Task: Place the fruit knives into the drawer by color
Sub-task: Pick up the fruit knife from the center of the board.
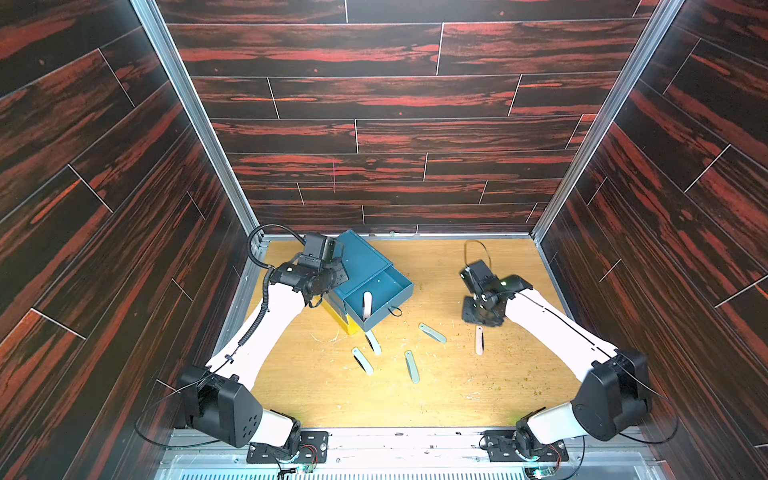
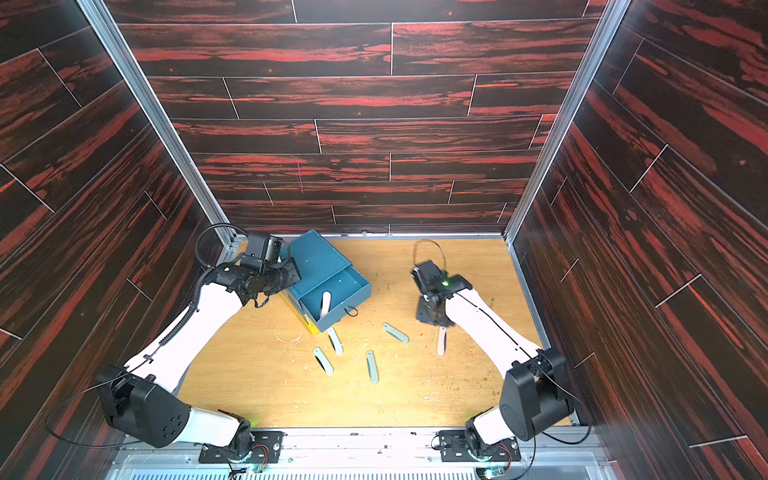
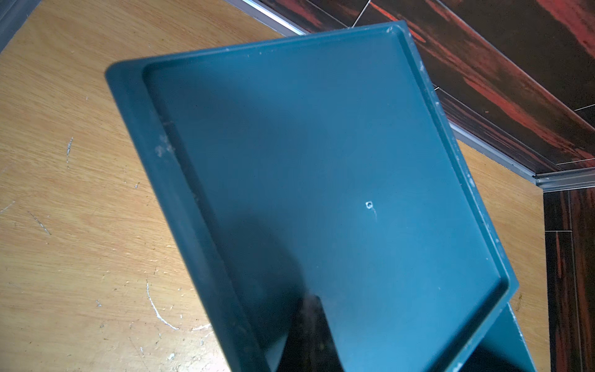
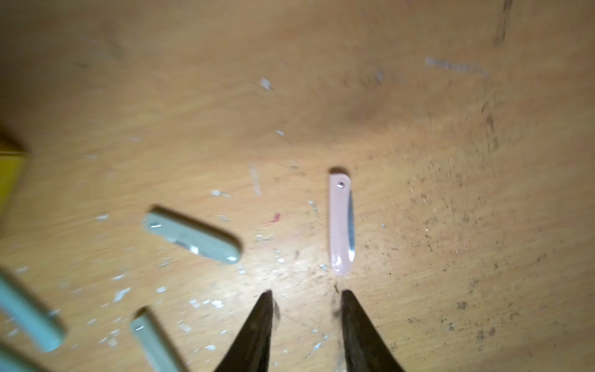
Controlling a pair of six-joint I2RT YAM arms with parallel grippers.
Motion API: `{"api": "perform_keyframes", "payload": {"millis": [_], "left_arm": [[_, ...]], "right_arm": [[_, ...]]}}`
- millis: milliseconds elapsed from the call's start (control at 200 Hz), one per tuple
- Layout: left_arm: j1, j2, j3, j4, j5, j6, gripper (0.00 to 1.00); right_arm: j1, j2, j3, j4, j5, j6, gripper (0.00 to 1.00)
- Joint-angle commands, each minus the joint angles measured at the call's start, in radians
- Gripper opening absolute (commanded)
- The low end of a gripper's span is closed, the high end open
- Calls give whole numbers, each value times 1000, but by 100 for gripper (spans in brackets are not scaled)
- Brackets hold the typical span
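Scuffed wooden table (image 1: 457, 386), dark red plank walls around. I see drawer chest (image 1: 365, 262) at 10 o'clock of table, teal top drawer (image 1: 392, 286) pulled out, one pink knife (image 1: 367, 305) inside. Second pink knife (image 4: 339, 222) flat on table at 3 o'clock. Right gripper (image 4: 306, 294) spread, empty, tips just short of it. Four grey-green knives (image 1: 411, 366) lie 4 to 6 o'clock of chest. Left gripper (image 3: 315, 328) pressed together over chest top.

table (image 1: 457, 395) — scratched, crumb-strewn | walls (image 1: 374, 104) — dark red woodgrain | rails (image 1: 203, 124) aluminium
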Motion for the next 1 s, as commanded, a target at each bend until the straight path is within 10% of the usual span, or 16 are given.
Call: {"api": "perform_keyframes", "payload": {"millis": [0, 992], "left_arm": [[-3, 0, -4, -25, 1, 4, 0], [-3, 10, -5, -25, -8, 9, 0]], "right_arm": [[-53, -14, -73, 80, -95, 1, 39], [-193, 173, -202, 246, -224, -69, 50]]}}
